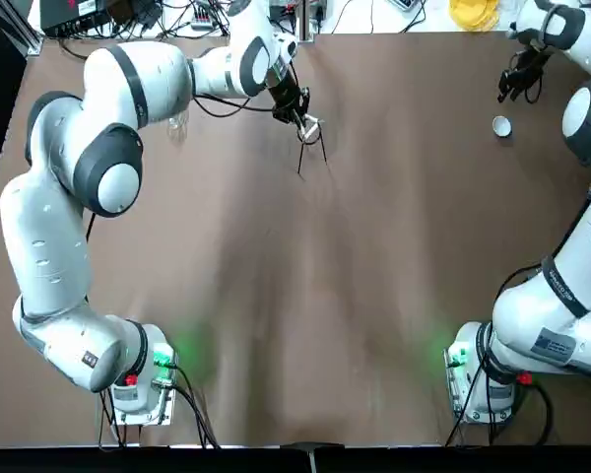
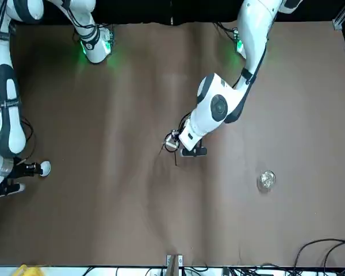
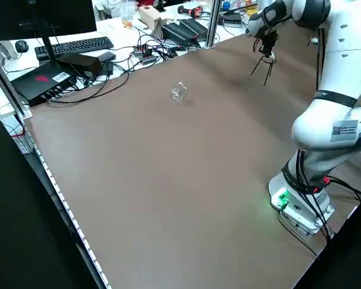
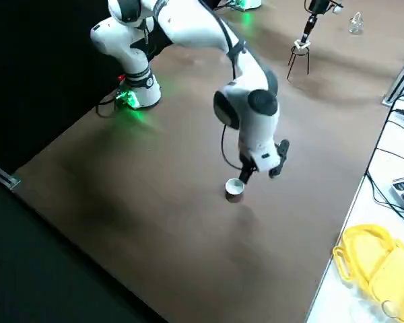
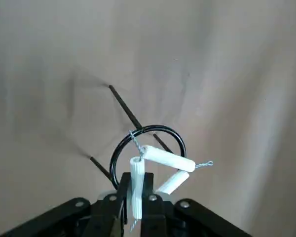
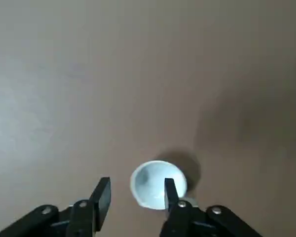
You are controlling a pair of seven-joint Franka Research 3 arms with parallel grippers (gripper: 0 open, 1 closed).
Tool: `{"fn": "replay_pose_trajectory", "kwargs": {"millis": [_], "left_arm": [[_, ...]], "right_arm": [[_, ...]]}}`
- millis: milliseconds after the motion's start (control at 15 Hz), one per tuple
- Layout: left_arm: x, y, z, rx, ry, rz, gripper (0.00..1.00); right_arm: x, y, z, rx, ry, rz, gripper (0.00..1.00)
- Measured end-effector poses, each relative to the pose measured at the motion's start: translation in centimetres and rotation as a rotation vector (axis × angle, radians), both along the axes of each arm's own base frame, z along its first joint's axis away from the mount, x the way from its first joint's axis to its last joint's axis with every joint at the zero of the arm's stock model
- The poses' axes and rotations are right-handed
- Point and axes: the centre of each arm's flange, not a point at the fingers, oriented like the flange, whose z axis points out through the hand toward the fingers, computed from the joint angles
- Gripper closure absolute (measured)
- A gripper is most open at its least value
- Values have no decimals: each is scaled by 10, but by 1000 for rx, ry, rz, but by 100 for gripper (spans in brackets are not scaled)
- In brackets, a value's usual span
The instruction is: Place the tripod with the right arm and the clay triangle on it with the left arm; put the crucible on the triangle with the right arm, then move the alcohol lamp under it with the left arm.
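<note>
Brown desk (image 1: 374, 296) and what stands on it

The tripod (image 1: 311, 148) stands mid-far; the crucible (image 1: 501, 125) far right; the alcohol lamp (image 1: 177, 124) far left.

No writing can be read anywhere. The right arm (image 1: 557, 325) carries a small label near its base, and the left arm (image 3: 337, 129) bears a similar sticker, but the print on both is too small to make out.

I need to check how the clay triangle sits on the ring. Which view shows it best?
The left wrist view: the clay triangle, held by the left gripper, lies over the tripod ring. Top, front and side views show only a white speck; the right wrist view shows none.
</note>
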Motion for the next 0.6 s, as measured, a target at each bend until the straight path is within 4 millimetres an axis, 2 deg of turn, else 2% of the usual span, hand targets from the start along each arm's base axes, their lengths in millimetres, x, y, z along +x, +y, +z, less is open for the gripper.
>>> {"fn": "replay_pose_trajectory", "kwargs": {"millis": [200, 333, 400, 533, 600], "left_arm": [[0, -1, -5, 0, -1, 2, 88], [0, -1, -5, 1, -1, 3, 88], [0, -1, -6, 1, 0, 3, 79], [0, -1, -7, 2, 1, 3, 76], [0, -1, -7, 2, 1, 4, 70]], "right_arm": [[-10, -27, -22, 4, 13, -19, 53], [-14, -38, -28, 7, 20, -32, 55], [-14, -41, -35, 2, 7, -34, 54], [-13, -42, -44, -2, -3, -19, 54], [-13, -43, -48, -2, -1, -12, 55]]}}
